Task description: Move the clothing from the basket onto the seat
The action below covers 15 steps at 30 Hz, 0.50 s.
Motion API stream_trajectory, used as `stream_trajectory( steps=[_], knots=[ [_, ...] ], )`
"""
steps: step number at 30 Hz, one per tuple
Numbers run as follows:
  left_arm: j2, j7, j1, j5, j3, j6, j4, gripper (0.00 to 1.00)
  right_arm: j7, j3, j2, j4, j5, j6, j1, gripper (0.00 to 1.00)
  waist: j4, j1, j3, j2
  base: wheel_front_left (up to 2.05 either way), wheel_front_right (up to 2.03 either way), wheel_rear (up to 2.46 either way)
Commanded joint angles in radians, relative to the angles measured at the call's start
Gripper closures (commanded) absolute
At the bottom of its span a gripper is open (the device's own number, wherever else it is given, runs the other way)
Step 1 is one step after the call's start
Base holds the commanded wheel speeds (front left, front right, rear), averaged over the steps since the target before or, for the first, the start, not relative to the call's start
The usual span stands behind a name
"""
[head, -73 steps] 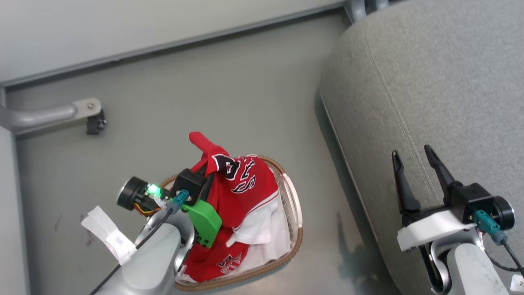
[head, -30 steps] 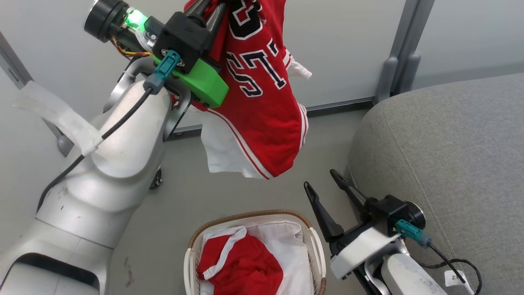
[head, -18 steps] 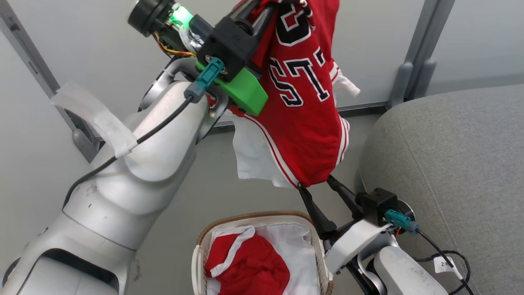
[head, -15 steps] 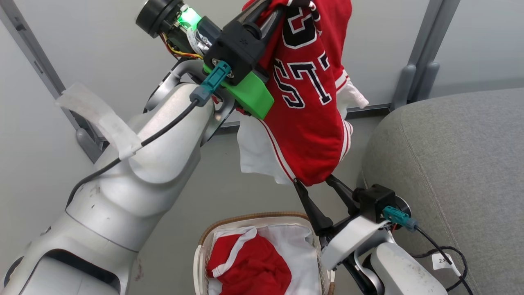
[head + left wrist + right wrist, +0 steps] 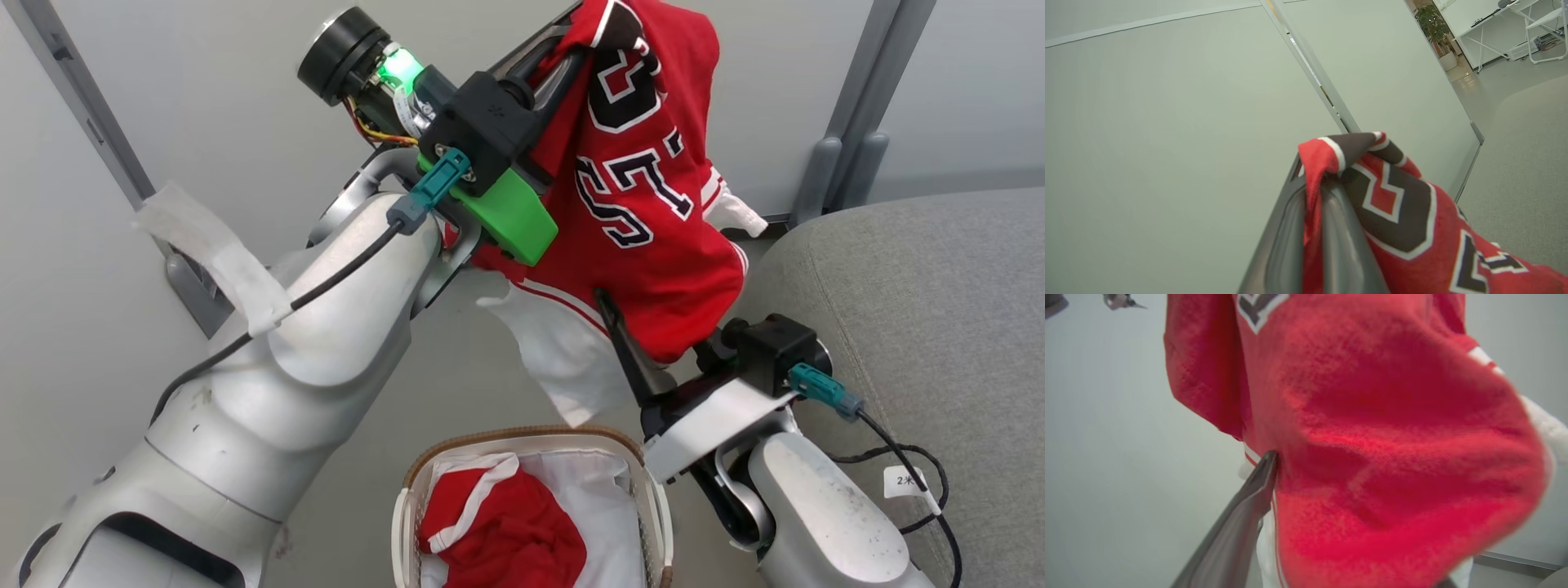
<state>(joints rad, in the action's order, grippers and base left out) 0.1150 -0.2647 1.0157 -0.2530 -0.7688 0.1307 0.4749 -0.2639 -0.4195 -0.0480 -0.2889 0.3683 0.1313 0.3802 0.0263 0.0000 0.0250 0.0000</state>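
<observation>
My left gripper [image 5: 575, 41] is raised high and shut on a fold of the clothing, a red jersey [image 5: 653, 204] with black-and-white letters that hangs below it. The left wrist view shows the cloth [image 5: 1412, 220] pinched between the left gripper's [image 5: 1312, 175] two fingers. My right gripper [image 5: 653, 318] reaches up from below, jaws wide around the jersey's lower end; one finger [image 5: 1241, 522] touches the cloth [image 5: 1372, 437] and the other is hidden behind it. A second red garment [image 5: 498, 531] lies in the basket [image 5: 522, 437] on the floor. The grey seat [image 5: 922, 310] is at the right.
A white cloth liner [image 5: 608, 506] fills the basket beside the garment. A pale wall panel with grey metal posts [image 5: 865, 122] stands behind. My left arm's bulky silver links [image 5: 286, 367] take up the left side, above the floor beside the basket.
The head view has shifted. My left arm has lifted the jersey upward. My right gripper has risen under it, and its fingers now straddle the jersey's lower end.
</observation>
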Motion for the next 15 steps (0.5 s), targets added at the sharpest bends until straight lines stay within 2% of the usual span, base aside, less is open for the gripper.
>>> stream_trajectory(
  steps=[1,2,15],
  knots=[
    [0.007,0.0,-0.025,-0.012,0.009,-0.001,0.004,1.0,-0.001,0.011,-0.005,0.003,-0.014,-0.001,0.008,0.96,0.0,0.0,-0.001,0.0,0.0,0.0,0.0],
    [0.009,0.0,-0.033,-0.015,0.011,-0.001,0.007,1.0,-0.001,0.018,-0.004,0.004,-0.016,-0.001,0.008,1.0,0.0,0.0,-0.002,0.0,0.0,0.0,0.0],
    [0.015,0.0,-0.197,-0.07,0.086,-0.019,0.039,1.0,-0.001,0.084,-0.004,0.026,-0.089,-0.001,0.009,1.0,-0.009,0.0,-0.008,0.0,0.0,0.0,0.0]
  ],
)
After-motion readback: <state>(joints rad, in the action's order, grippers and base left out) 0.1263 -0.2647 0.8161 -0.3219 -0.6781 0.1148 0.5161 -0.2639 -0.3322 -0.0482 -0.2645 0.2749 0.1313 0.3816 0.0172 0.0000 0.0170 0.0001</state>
